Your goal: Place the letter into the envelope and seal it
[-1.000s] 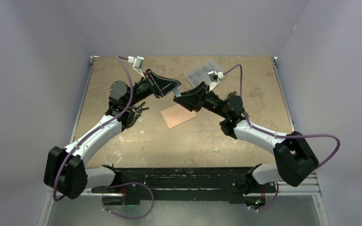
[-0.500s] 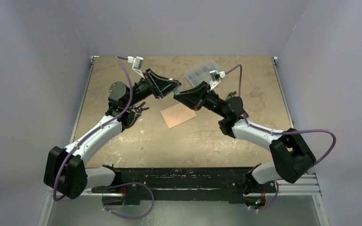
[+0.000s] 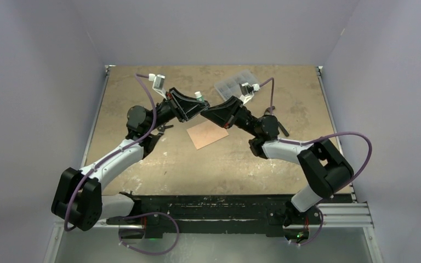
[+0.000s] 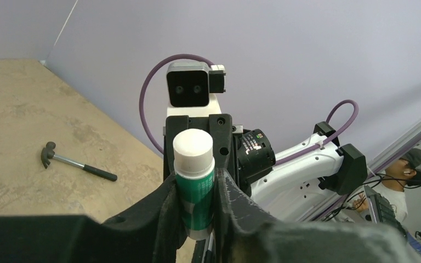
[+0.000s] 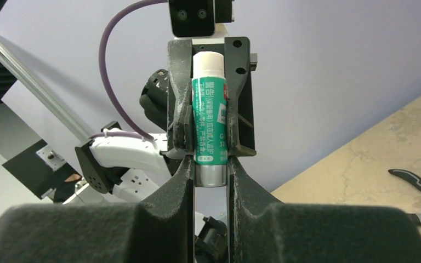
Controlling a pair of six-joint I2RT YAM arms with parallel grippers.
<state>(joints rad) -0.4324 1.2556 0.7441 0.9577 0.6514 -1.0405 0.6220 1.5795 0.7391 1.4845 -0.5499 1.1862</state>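
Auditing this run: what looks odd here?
Both the left gripper and the right gripper clamp one green-and-white glue stick in mid-air. A black hammer and black-handled pliers lie on the tan table, unrelated to letter sealing.

A small salmon-tan paper rectangle, the envelope [image 3: 207,135], lies flat on the sandy-brown bench [image 3: 225,164], close to its middle. It sits askew: seen from overhead, its long edges slant from lower left up to upper right. Its surface looks smooth and unbent. From this height it cannot be told how the flap lies, nor whether the letter is inside it.
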